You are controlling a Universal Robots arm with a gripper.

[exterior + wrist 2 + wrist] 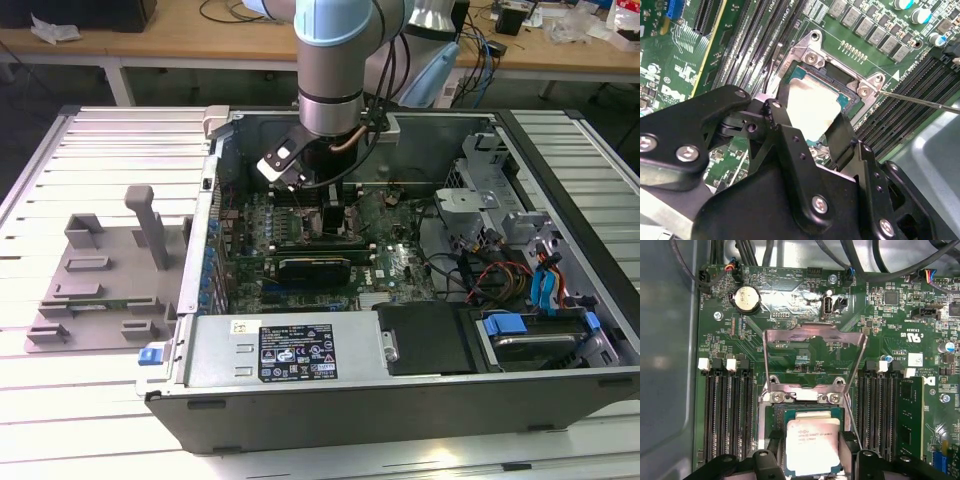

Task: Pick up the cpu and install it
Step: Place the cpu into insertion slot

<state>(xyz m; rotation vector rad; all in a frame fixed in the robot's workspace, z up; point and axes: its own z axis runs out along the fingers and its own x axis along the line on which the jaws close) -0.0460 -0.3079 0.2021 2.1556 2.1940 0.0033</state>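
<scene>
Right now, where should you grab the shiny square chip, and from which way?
By two opposite thin edges, from straight above. The cpu is a thin flat square over the socket, whose metal frame stands open, so only its sides offer a hold. The end effector clamps it that way.

Exterior view sits high and well back, looking down on the whole open computer case [400, 400] with my arm [335, 60] over it. First wrist view, close, stares straight down at the motherboard [805, 300]. Second wrist view peers slantwise past my gripper [809, 120]. Both wrist views share the socket [805, 397] [812, 57] and cpu [812, 447] [810, 102].
</scene>
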